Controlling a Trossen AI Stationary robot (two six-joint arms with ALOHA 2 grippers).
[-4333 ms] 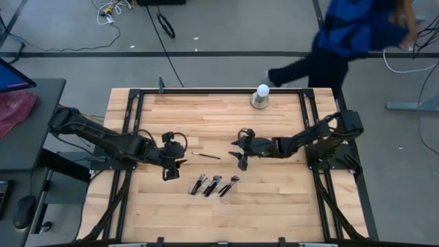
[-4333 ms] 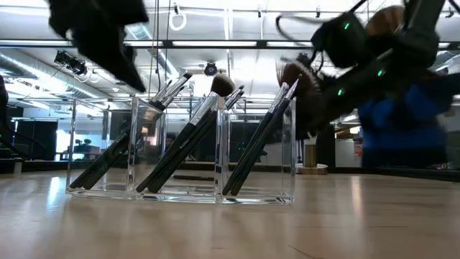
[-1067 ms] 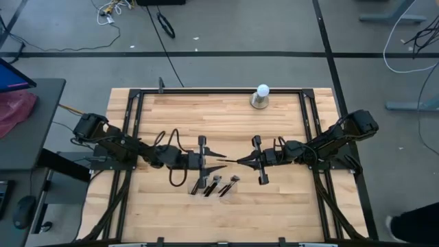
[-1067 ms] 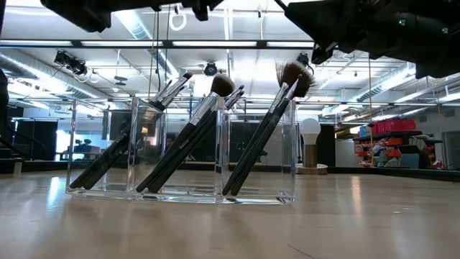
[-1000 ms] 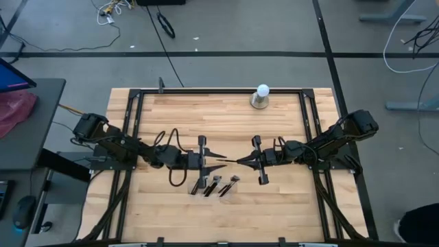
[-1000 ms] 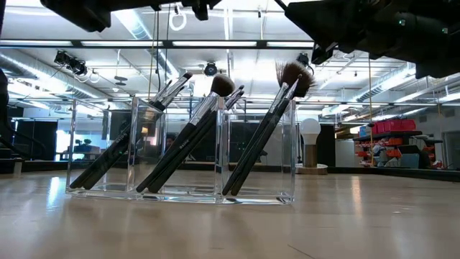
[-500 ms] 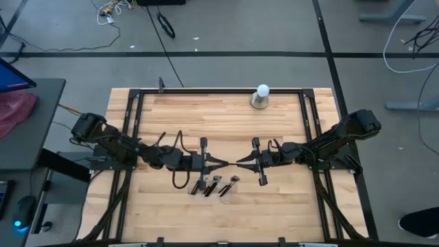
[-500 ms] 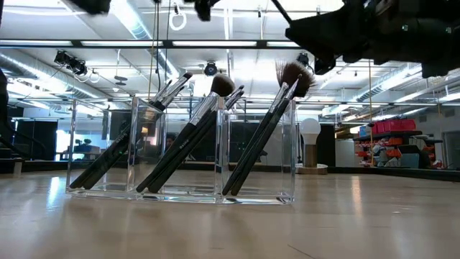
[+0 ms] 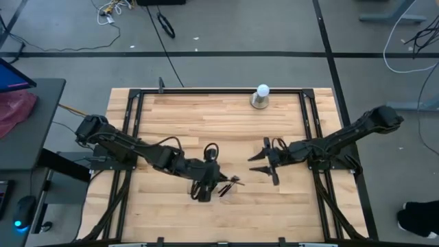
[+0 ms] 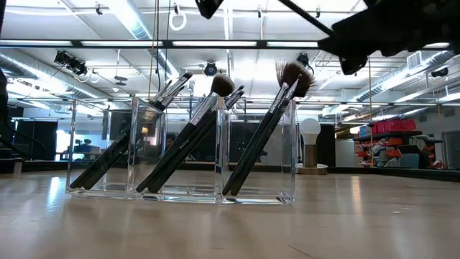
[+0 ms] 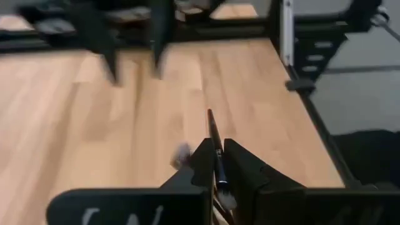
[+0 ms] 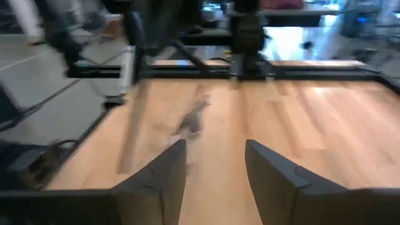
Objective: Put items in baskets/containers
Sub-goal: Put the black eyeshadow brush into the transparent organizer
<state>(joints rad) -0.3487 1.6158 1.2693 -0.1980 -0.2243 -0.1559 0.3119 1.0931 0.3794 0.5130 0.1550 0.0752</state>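
Note:
A clear three-compartment container (image 10: 215,155) stands near the table's middle (image 9: 225,193), with several makeup brushes (image 10: 188,140) leaning in it, bristles up. My left gripper (image 9: 206,184) hovers over the container's left part, shut on one thin dark brush (image 11: 212,134). My right gripper (image 9: 259,165) stands open to the container's right, nothing between its fingers (image 12: 165,172). In the low view the dark right arm (image 10: 388,29) crosses the top. My left gripper pinches the thin dark brush between its two fingers (image 11: 201,164). The brush runs along the fingers, not across them. Its handle (image 11: 210,125) sticks out past the fingertips, and the pale bristle end (image 11: 226,199) lies back between the fingers. It is lifted clear of the table.
A white ball on a grey base (image 9: 261,96) stands at the far edge, right of centre. Black frame rails (image 9: 309,130) run along the table's sides. Bare wood lies in front of and behind the container.
The two grippers met over the table's middle with a brush between them. My left gripper shut on it and my right gripper opened. My left gripper has carried the brush toward the near edge, over the container, while my right gripper has drawn back toward the table's right edge.

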